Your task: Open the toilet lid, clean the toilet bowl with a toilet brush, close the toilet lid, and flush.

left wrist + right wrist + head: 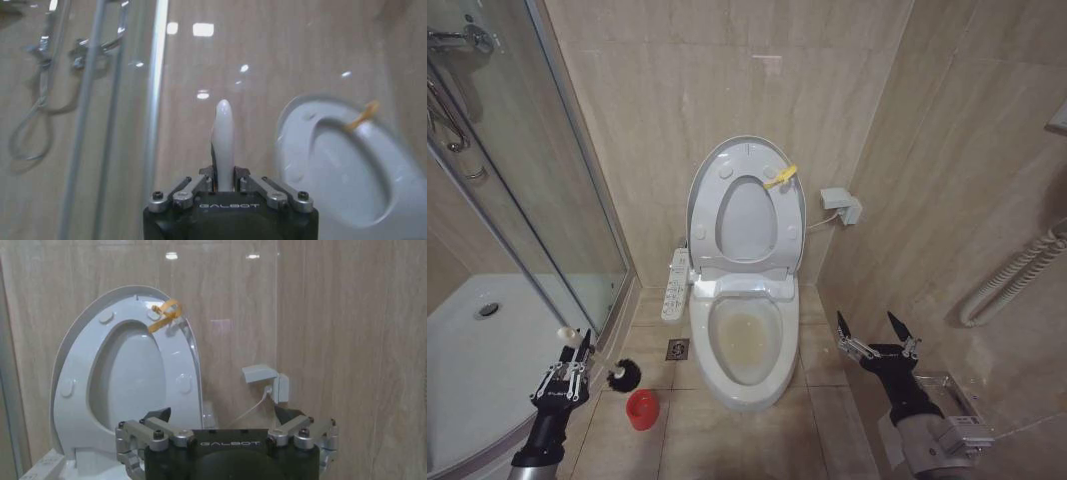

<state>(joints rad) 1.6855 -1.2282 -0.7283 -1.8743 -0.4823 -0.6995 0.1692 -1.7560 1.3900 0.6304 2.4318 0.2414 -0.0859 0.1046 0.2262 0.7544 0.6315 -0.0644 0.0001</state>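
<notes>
The toilet lid (pixel 749 152) stands upright against the wall with the white seat ring raised against it and a yellow clip (pixel 779 178) at its rim. Below it the toilet bowl (pixel 711 368) is uncovered, with yellowish water inside. My left gripper (pixel 577 350) is low at the left and shut on the toilet brush (pixel 624 375). The pale handle pokes out past the fingers (pixel 223 130), and the dark head hangs beside the gripper, above the red holder (pixel 642 408). My right gripper (pixel 875 330) hovers open to the right of the bowl, facing the lid (pixel 87 335).
A glass shower enclosure (pixel 537 200) and white shower tray (pixel 477 340) lie at the left. A bidet control panel (pixel 677 285) and a floor drain (pixel 677 349) sit left of the bowl. A wall box (pixel 842 205) and a corrugated hose (pixel 1017 275) are at the right.
</notes>
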